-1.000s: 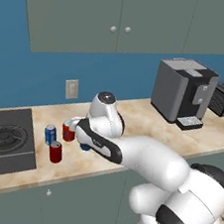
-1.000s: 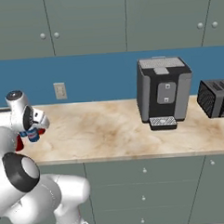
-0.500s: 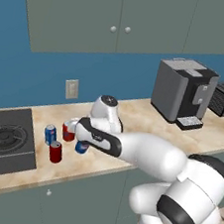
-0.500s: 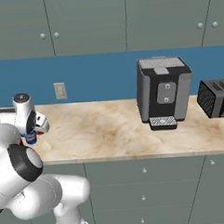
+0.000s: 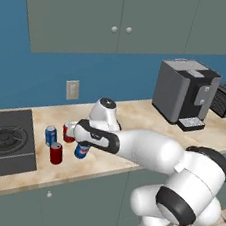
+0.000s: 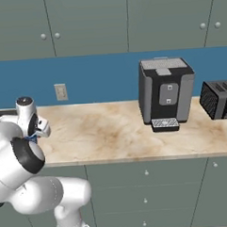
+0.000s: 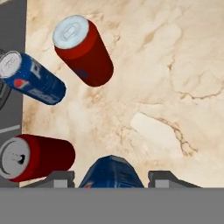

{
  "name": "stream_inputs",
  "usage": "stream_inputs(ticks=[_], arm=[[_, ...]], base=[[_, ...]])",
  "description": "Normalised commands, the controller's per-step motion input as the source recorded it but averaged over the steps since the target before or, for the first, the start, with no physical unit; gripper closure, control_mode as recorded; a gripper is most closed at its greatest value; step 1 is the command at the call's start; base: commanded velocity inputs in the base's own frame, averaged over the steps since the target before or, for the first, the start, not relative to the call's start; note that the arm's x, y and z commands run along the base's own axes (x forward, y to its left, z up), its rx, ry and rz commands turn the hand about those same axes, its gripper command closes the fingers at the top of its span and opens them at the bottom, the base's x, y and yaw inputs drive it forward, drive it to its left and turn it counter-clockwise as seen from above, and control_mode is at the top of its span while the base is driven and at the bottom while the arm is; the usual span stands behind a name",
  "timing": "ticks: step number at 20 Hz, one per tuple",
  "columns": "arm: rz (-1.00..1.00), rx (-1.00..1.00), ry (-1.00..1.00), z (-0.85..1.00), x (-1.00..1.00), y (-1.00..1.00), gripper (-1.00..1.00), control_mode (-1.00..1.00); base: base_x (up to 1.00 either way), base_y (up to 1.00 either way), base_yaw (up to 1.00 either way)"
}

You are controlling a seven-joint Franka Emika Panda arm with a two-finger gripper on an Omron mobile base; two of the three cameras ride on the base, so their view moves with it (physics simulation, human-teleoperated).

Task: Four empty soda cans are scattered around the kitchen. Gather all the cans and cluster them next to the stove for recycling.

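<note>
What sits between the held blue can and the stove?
In the left base view, a red can and a second blue can stand on the counter between the held blue can and the stove.

Three cans [image 5: 55, 153] crowding the stove [image 5: 5, 142] side; bare counter [image 5: 135, 115] toward the coffee machine [image 5: 184, 93].

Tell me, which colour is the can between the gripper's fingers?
Blue can with a small red mark, clearest in the hand view.
</note>
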Motion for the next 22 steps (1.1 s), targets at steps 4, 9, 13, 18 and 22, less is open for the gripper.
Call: stream_inputs(ticks=[4,9,13,18,22], arm=[[0.00,0.00,0.00,-0.20,0.05,0.10,1.00,-1.00],[0.00,0.00,0.00,-0.19,0.08,0.06,1.00,-1.00],[0.00,0.00,0.00,-0.16,0.12,0.03,1.00,-1.00],[0.00,0.00,0.00,-0.12,0.13,0.07,1.00,-1.00],[0.00,0.00,0.00,-0.11,0.13,0.09,1.00,-1.00]], base=[[0.00,0.00,0.00],[0.00,0.00,0.00],[0.00,0.00,0.00],[0.00,0.00,0.00],[0.00,0.00,0.00]])
